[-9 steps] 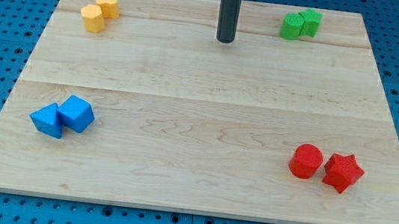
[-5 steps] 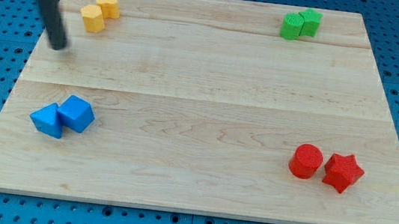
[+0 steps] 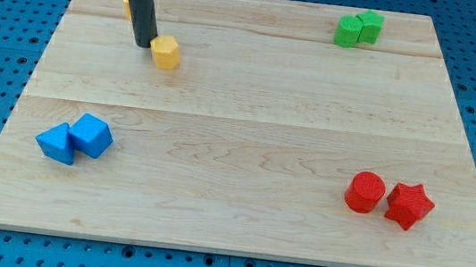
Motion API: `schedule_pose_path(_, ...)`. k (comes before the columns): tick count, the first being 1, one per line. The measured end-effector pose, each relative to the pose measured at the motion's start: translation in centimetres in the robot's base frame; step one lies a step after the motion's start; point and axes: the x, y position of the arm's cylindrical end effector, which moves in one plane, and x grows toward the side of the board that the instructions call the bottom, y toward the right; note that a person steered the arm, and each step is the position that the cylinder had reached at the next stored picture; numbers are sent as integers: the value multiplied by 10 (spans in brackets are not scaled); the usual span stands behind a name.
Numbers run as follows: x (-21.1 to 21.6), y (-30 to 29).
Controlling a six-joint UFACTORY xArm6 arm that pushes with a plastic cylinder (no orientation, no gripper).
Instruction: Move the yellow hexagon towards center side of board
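Gripperless rod, my tip [image 3: 146,45] touching small, upright yellow hexagon [image 3: 166,53], the view's left.

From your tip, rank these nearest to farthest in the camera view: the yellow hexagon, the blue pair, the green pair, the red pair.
From my tip:
1. Yellow hexagon, right beside it on the view's right.
2. Blue pair, bottom left.
3. Green pair, top right.
4. Red pair, bottom right.
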Motion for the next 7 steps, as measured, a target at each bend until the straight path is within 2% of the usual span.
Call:
schedule_pose_path(2, 9, 108)
schedule_pose_path(3, 8, 109)
schedule_pose_path(4, -70, 129)
schedule_pose_path(5, -141, 109)
schedule_pose_path(6, -141, 63)
schedule_pose_path(7, -129, -10)
